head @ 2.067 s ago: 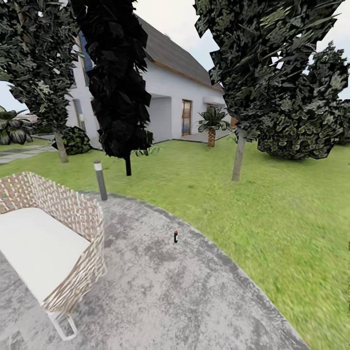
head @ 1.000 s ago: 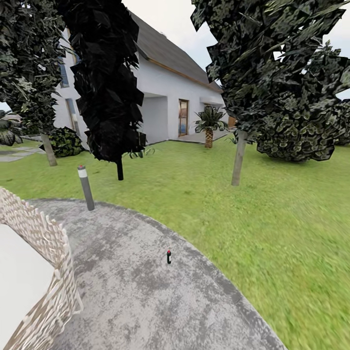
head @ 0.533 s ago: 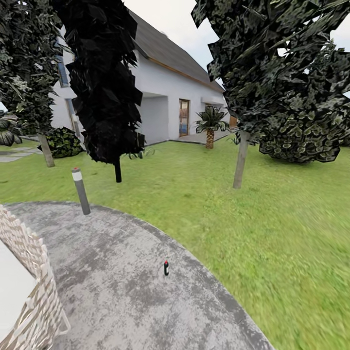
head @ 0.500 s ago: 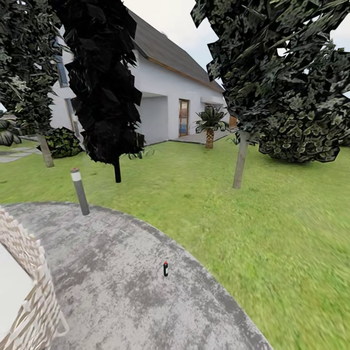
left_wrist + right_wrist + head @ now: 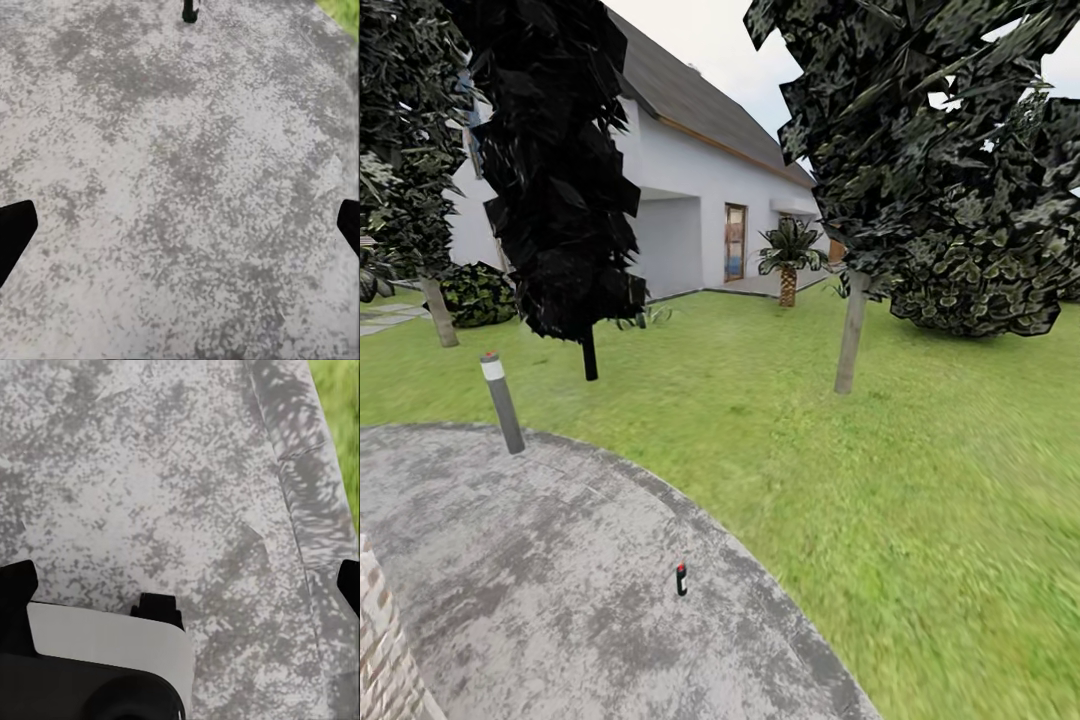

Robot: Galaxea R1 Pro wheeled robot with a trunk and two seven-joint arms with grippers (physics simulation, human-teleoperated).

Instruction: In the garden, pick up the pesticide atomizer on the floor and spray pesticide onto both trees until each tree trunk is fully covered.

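Pesticide atomizer (image 5: 681, 579) is seen standing upright on the grey paved patio (image 5: 560, 600), near the patio's curved right edge where the lawn (image 5: 920, 480) begins. Its dark base is also caught at the far edge of the left wrist view (image 5: 190, 10). Two trees are placed farther off on the grass: one trunk (image 5: 850, 335) to the right, another trunk (image 5: 439, 312) at the far left. A dark conifer (image 5: 565, 170) and a short bollard light (image 5: 502, 402) are set between them, with the white house (image 5: 700, 215) behind. The left gripper (image 5: 180, 225) and the right gripper (image 5: 180, 585) are both held spread wide over bare paving, nothing being gripped.
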